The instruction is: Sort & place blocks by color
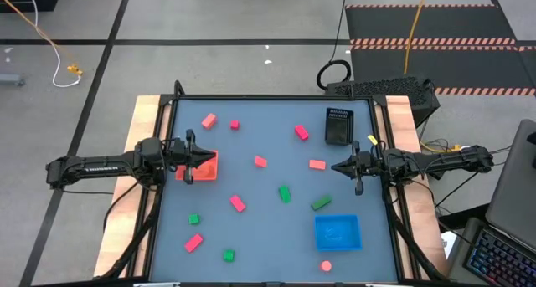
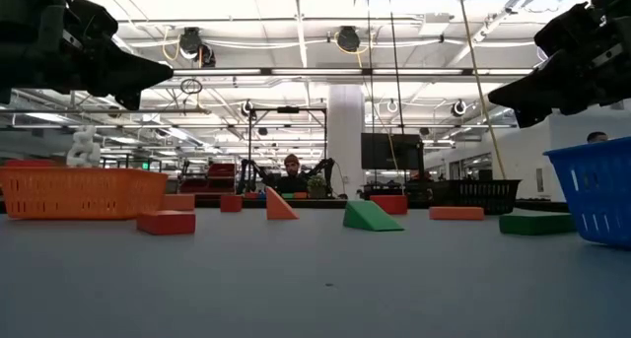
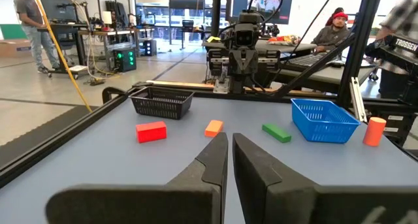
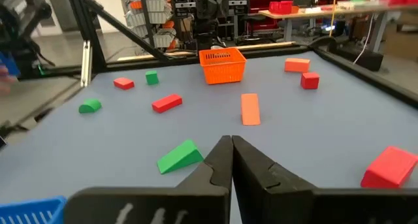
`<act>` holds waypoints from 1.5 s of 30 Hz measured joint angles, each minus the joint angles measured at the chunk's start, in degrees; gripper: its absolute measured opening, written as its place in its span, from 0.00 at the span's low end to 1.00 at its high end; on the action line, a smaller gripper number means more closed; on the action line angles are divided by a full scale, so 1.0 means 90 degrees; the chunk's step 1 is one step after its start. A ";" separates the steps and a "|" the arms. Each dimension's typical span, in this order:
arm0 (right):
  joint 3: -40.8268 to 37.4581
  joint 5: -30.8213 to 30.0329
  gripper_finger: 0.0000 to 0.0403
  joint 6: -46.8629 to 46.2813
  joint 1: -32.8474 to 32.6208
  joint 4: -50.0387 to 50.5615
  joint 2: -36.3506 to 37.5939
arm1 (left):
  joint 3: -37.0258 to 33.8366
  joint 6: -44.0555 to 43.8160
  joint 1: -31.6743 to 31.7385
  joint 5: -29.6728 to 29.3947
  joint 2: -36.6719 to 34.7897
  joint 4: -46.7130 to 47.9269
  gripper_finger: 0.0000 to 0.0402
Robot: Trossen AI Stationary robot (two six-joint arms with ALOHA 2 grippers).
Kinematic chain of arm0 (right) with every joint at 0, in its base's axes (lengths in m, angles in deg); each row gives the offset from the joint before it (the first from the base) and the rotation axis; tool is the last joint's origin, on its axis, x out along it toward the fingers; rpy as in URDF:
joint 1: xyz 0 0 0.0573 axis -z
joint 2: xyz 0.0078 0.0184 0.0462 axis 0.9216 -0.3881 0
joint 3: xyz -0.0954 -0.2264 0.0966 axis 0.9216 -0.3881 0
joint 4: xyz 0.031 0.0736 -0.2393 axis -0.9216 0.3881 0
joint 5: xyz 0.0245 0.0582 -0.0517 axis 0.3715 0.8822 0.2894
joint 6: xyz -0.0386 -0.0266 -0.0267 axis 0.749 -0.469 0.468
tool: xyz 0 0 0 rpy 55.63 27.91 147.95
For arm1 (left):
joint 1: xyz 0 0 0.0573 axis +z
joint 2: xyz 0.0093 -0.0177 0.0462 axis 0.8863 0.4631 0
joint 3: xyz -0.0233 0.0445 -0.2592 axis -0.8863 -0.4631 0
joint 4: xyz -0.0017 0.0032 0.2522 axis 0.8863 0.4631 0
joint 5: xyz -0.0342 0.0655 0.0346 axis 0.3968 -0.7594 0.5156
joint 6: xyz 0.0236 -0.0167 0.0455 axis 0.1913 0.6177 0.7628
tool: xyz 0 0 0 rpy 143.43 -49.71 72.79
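Grey-blue surface: table top (image 1: 268,228), wood-edged, with blocks scattered over it and three basket trays.
Left gripper: (image 1: 192,161) hovers above the orange tray (image 1: 207,166) at the left edge; fingers (image 3: 212,162) pressed nearly together, nothing between them.
Right gripper: (image 1: 342,166) hovers at the right edge, pointing inward toward the left one; fingers (image 4: 219,160) shut tight, holding nothing.
Blocks near left gripper: pink bar (image 1: 208,120) and small red cube (image 1: 234,125) lie beyond it toward the table's far edge; green cube (image 1: 194,219) and pink bar (image 1: 193,243) lie on its near side, well apart from it.
Blocks between the grippers: pink piece (image 1: 260,161) and green block (image 1: 285,193), both lying free on the table.
Blocks near right gripper: orange-pink bar (image 1: 316,164) lies just ahead of its tips; green bar (image 1: 321,203) is close by on the near side; red block (image 1: 301,133) lies on the far side.
Black tray: (image 1: 337,126) beside the right gripper, toward the far edge.
Blue tray: (image 1: 337,232) beside the right gripper, toward the near edge; pink cylinder (image 1: 326,266) stands just past it.
Sorting state: all visible blocks lie loose on the table, outside the trays.
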 joint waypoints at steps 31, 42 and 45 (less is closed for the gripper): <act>0.0000 -0.0004 0.00 -0.1325 0.0000 -0.0855 0.0000 | 0.0000 -0.0997 0.0006 -0.0179 0.0000 -0.1483 0.06; 0.0000 -0.0173 0.00 -0.1431 0.0000 -0.1037 0.0001 | 0.0979 -0.0714 0.0006 -0.2389 0.0297 0.0497 0.16; 0.0000 -0.0176 0.00 -0.1427 0.0000 -0.1039 0.0001 | 0.1979 -0.0716 0.0021 -0.3084 0.0863 0.2000 0.27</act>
